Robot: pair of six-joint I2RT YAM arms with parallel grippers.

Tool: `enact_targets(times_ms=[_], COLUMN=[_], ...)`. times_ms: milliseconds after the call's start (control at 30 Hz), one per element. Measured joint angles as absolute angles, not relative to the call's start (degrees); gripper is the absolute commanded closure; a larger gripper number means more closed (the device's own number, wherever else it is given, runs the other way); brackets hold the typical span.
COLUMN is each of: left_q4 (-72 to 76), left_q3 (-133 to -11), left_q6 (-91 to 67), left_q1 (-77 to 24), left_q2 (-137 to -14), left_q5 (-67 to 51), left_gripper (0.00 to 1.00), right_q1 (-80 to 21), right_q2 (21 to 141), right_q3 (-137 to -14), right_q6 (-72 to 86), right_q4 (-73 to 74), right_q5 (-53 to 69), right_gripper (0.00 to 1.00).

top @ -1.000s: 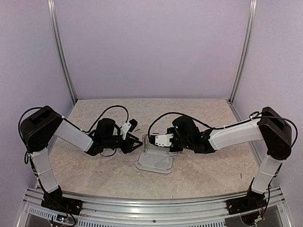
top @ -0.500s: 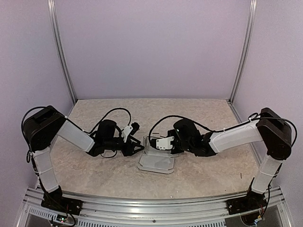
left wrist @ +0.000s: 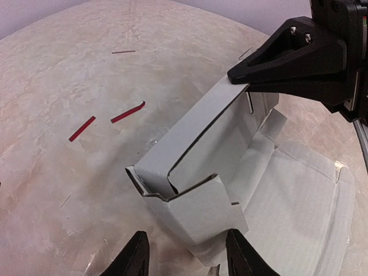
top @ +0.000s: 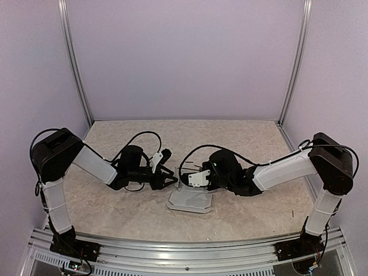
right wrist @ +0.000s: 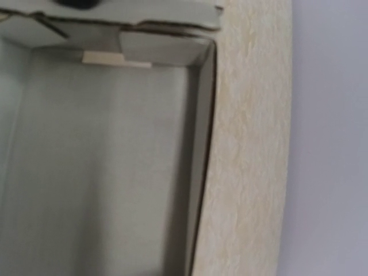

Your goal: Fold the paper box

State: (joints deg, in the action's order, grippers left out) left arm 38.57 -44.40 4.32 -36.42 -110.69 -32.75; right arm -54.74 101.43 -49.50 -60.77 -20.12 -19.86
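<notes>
Paper box (top: 190,197) sits mid-surface (top: 247,138), between the two arms, toward the near side. Half-formed. In the left wrist view (left wrist: 198,172) one long wall stands up, an end flap is bent round at the near corner w/ tab only partly tucked, and a broad panel lies flat alongside.

L fingers (left wrist: 137,256): apart, medium gap, holding nothing. The folded corner flap lies just ahead of the tips and between them. Can't tell if one tip brushes the card.

R fingers (left wrist: 287,54): closed together, tip at the top edge of the raised wall, far end. Can't tell whether card is nipped between them or only pressed. R wrist view is blurred and shows mostly the box interior and one corner.

Handling (judgement): thin card, v. light, floppy away from score lines. Likely to skid on the smooth surface and spring open if released. Creases easily in the wrong place; a hard pinch would crush it. Best hold is a light nip on a wall edge close to a crease or corner, w/ one arm pinning and the other pushing the flap. Mid-panel pushes would prob. bow it.

Red scraps (left wrist: 127,112) lie on the surface beyond the box, close to it.
</notes>
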Motion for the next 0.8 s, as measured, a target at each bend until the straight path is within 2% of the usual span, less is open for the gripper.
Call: enact_targets(times_ms=[400,800], left_q4=[39.00,39.88], left_q3=[-45.04,-45.69], left_q6=[2.70,0.67], left_q1=[-36.40,-35.33], left_q2=[-111.02,-111.63], left_q5=[-29.54,-35.83], left_gripper=[0.50,0.51], right_q1=[-55.61,-57.32], right_q2=[101.43,101.43], right_q3=[-48.40,-45.69], right_q6=[-62.65,-65.12], right_q4=[-23.11,-28.05], right_q5=[-22.79,-25.23], right_gripper=[1.00,1.00])
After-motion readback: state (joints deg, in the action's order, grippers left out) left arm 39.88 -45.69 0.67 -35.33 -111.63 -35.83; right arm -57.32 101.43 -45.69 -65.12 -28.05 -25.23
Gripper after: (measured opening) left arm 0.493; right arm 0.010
